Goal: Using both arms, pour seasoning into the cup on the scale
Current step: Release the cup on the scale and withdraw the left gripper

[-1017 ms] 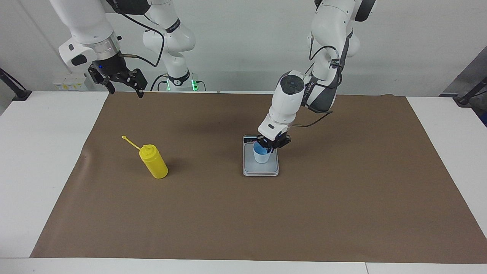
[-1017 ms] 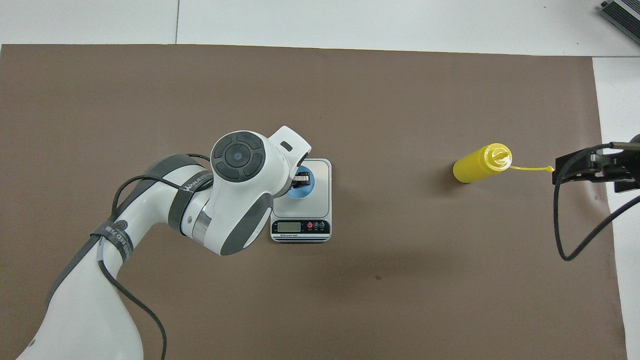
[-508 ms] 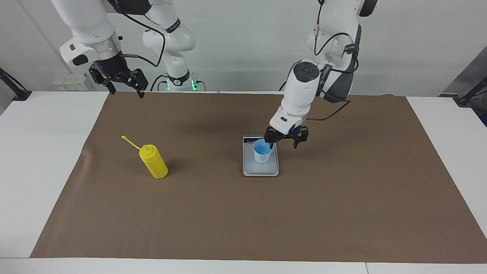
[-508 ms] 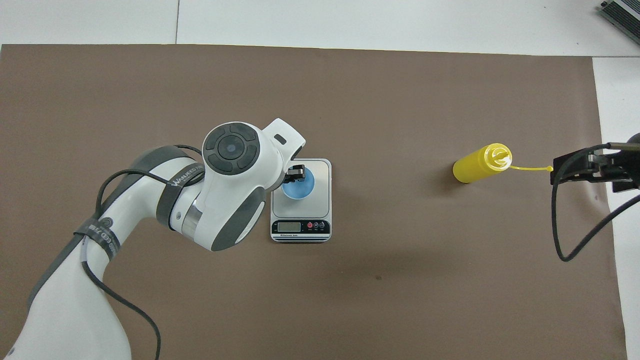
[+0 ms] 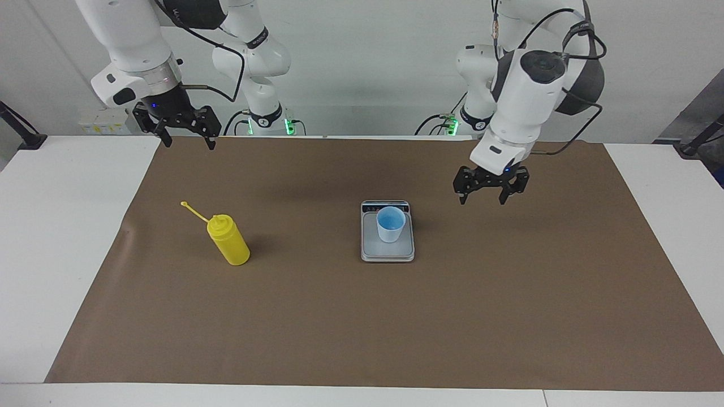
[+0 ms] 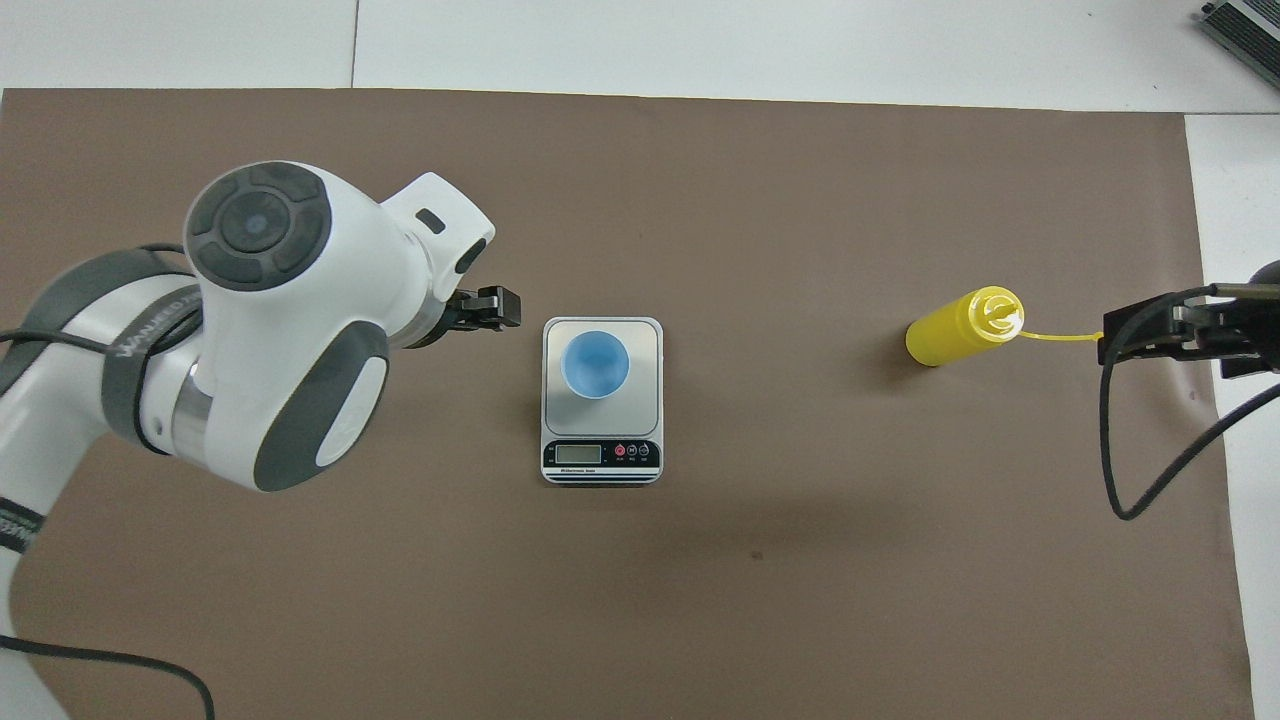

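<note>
Jaws of the left gripper (image 5: 490, 193) stand spread and hold nothing; they hang in the air over bare brown mat (image 5: 509, 294), beside the scale (image 5: 387, 251) toward the left arm's end of the worktop (image 5: 51, 226), clear of the cup (image 5: 390, 224). Above them the white left arm (image 5: 523, 96) bends at a raised elbow and points its wrist steeply down; in the overhead view its bulky wrist housing covers much of that end of the mat.

Jaws of the right gripper (image 5: 184, 135) are likewise spread and empty. That gripper hangs over the mat's edge at the right arm's end, its wrist pointing down, and the right arm (image 5: 133, 39) waits there.

The pale blue cup stands upright on the weighing plate of the silver-grey scale, whose dark display strip faces the robots. Whether anything is in the cup cannot be told.

The yellow seasoning bottle (image 5: 228, 239) stands alone on the mat, well apart from the scale, toward the right arm's end. Its cap is off and juts out on its thin strap toward the right gripper.
</note>
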